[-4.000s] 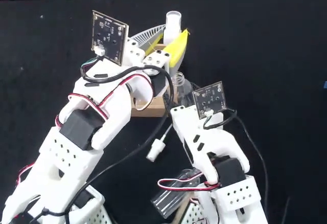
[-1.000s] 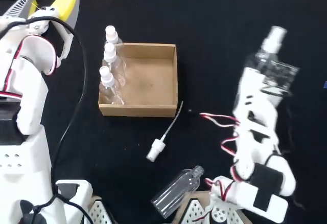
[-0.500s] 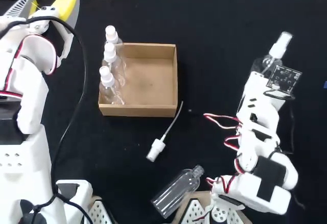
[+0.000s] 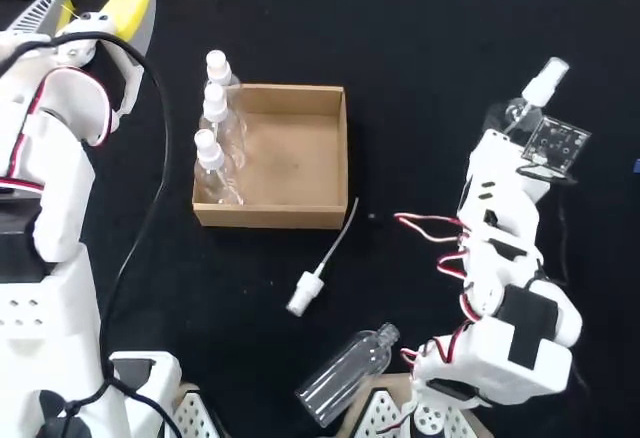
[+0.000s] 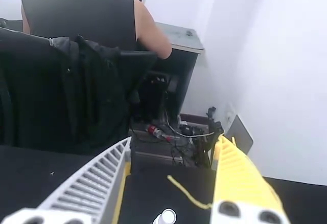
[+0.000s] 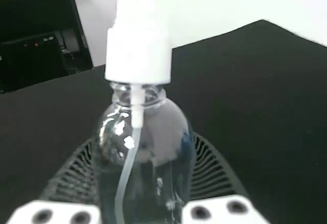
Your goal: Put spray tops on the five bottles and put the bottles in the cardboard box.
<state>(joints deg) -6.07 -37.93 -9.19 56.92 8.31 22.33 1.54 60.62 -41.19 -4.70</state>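
Observation:
The cardboard box [image 4: 300, 213] sits left of the table's middle. Three bottles with white spray tops [image 4: 213, 108] stand in a row along its left wall. A loose spray top [image 4: 303, 294] with its thin tube lies in front of the box. Near the front edge an uncapped clear bottle [image 4: 348, 374] lies on its side. My right gripper [image 4: 520, 123] is far right, shut on a clear bottle [image 6: 143, 152] that carries a spray top [image 6: 138, 45]. High at the far left, my left gripper [image 5: 168, 183] is open with nothing between its fingers.
The black table stretches bare between the box and the right arm. The right arm's red and white cables [image 4: 430, 233] loop out toward the middle. White arm bases [image 4: 150, 398] stand at the front edge, close to the lying bottle.
Four seconds ago both arms were over the box. The left arm has swung back to the far left, and the right arm has carried the topped bottle out right, shifting only slightly in the last second.

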